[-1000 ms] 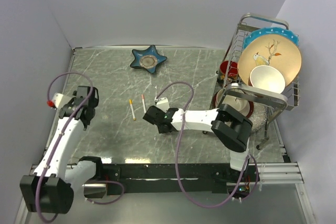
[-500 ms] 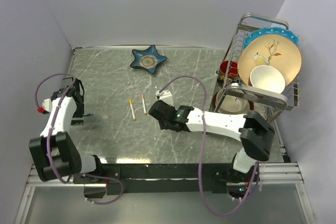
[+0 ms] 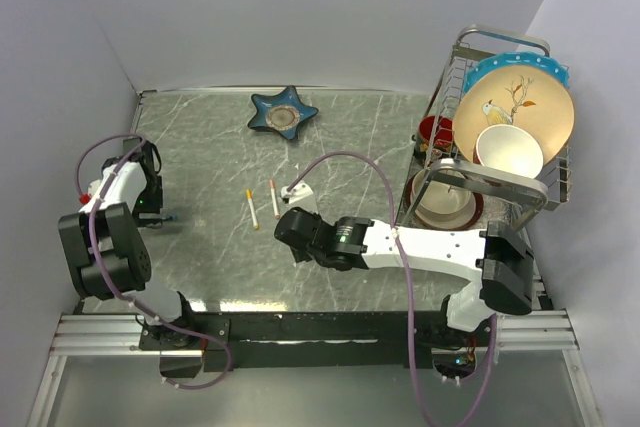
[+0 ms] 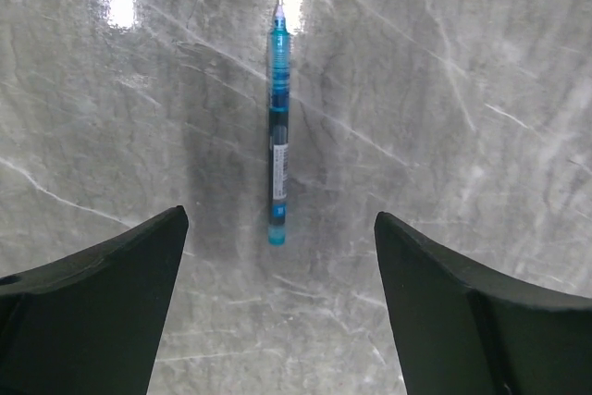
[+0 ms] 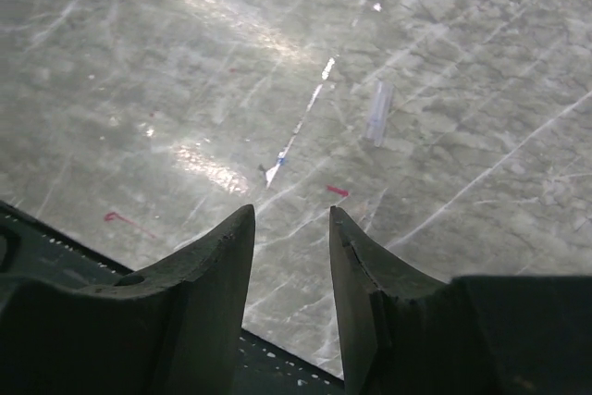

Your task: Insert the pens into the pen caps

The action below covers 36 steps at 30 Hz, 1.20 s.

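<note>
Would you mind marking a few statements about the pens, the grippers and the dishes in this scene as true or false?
1. The left gripper stands open over a blue pen lying on the table. True.
2. The right gripper grips a white pen. False: its fingers are apart with nothing between them.
3. The yellow-tipped white pen and the orange-tipped white pen lie side by side on the table. True.
4. Both white pens lie in the star-shaped blue dish. False: they lie on the table, nearer the arms than the dish.
5. The dish rack stands at the table's left side. False: it stands at the right.
</note>
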Tool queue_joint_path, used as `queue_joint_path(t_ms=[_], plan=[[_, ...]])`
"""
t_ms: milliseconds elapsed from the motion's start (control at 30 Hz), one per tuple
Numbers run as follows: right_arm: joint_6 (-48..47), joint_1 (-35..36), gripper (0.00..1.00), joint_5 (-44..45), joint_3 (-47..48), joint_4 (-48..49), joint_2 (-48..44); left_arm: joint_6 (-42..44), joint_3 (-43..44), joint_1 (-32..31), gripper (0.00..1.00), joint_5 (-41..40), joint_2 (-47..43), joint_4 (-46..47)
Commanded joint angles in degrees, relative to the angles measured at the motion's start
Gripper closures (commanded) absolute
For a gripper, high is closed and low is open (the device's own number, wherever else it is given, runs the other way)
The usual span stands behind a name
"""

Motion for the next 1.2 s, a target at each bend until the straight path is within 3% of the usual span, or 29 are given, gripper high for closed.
queue_joint_path(t_ms=[0, 333, 833, 933, 967, 1167], plan=[[-1.41, 0.96, 0.54, 3.68, 2.65, 0.33, -0.18, 0.32, 2.7, 0.84, 0.13, 0.78, 2.78, -0.19], [-4.14, 0.96, 0.53, 5.27, 3.27, 1.04, 0.08, -0.64, 0.86, 1.02, 0.22, 3.86, 6.48, 0.07], [-3.62, 0.96, 0.53, 4.83, 3.8, 0.51, -0.79, 0.32, -2.83, 1.19, 0.75, 5.53, 9.03, 1.21], [-3.0, 1.05, 0.53, 5.09, 3.88, -0.36, -0.44, 2.86, -4.14, 1.19, 0.89, 6.76, 8.07, 3.83], [-2.57, 1.05, 0.53, 5.27, 4.14, -0.63, -0.27, 3.57, -4.67, 1.19, 0.99, 7.28, 7.55, 4.63], [-2.56, 1.05, 0.53, 4.65, 5.29, -1.86, -0.35, 12.26, -8.72, -0.47, 0.99, 9.58, 1.92, 11.13]])
